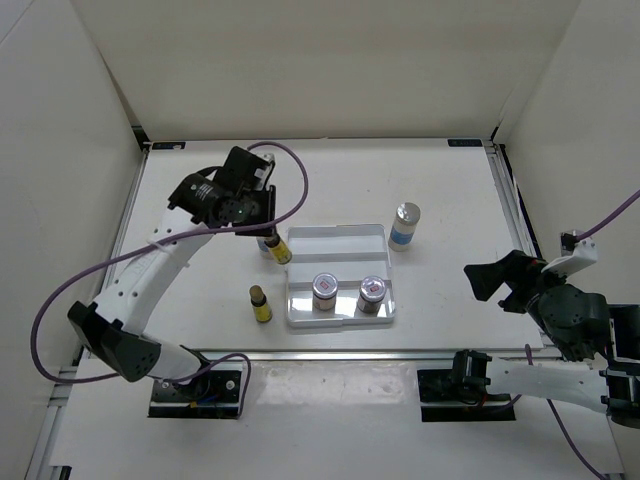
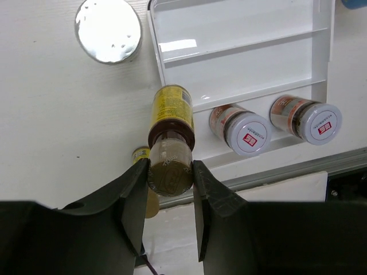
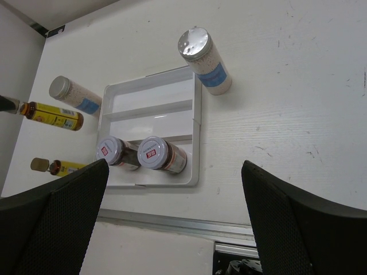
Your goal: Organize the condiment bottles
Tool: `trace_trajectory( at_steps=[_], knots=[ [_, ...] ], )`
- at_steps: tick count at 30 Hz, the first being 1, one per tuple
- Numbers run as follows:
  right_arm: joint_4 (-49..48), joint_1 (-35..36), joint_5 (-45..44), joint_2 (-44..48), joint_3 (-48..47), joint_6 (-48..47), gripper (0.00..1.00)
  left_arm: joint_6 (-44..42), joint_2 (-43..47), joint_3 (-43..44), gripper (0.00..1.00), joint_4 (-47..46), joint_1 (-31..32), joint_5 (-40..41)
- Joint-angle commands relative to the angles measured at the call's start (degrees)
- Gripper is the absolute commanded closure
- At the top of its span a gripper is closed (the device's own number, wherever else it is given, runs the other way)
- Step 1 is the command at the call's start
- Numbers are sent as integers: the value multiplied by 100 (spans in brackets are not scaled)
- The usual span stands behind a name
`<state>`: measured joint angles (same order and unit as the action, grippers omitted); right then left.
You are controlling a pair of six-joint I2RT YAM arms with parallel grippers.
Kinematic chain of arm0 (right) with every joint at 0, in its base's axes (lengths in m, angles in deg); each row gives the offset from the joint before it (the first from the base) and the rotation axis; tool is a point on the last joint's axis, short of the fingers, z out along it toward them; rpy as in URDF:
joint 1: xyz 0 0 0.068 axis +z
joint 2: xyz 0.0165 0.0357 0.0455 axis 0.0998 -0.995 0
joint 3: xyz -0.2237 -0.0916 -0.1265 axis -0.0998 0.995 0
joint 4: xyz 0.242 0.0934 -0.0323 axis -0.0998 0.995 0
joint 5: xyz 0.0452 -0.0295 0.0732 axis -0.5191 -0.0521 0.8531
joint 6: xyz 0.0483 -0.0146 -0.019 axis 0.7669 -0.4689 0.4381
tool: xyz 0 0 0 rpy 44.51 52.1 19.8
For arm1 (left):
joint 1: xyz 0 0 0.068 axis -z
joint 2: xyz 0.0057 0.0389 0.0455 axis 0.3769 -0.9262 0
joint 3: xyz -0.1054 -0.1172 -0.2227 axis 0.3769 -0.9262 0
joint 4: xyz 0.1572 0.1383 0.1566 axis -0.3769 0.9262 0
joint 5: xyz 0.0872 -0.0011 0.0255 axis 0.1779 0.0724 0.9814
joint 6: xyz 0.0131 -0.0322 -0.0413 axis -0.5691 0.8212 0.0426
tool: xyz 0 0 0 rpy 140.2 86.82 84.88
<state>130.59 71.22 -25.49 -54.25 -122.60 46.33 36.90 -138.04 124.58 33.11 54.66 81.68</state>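
Observation:
My left gripper [image 1: 264, 226] [image 2: 170, 172] is shut on the brown cap of a tiny yellow bottle [image 1: 279, 251] [image 2: 171, 109], held by the tray's left edge. The other tiny yellow bottle [image 1: 260, 303] [image 3: 57, 167] stands on the table to the tray's near left. Two short brownish jars [image 1: 324, 291] [image 1: 372, 293] [image 2: 246, 133] stand in the near compartment of the white tray [image 1: 340, 243]. One tall silver-lidded bottle [image 1: 405, 225] [image 3: 207, 62] stands right of the tray. The other [image 2: 108, 30] [image 3: 74, 95] stands to its left, under my left wrist. My right gripper [image 1: 498, 281] [image 3: 175, 186] is open and empty, to the right.
The tray's middle and far compartments [image 2: 229, 34] hold nothing. A metal rail [image 1: 330, 352] runs along the table's near edge. White walls enclose the table on three sides.

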Motion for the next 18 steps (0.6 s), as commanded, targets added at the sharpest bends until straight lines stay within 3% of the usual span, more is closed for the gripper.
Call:
trace_trajectory(
  at_steps=[1, 18],
  knots=[
    [1365, 4, -208, 21, 15, 117, 0, 29, -260, 427, 89, 9, 185, -115],
    [1312, 4, -208, -94, 68, 64, 0, 302, -1729, 963, 89, -44, 757, 570]
  ],
)
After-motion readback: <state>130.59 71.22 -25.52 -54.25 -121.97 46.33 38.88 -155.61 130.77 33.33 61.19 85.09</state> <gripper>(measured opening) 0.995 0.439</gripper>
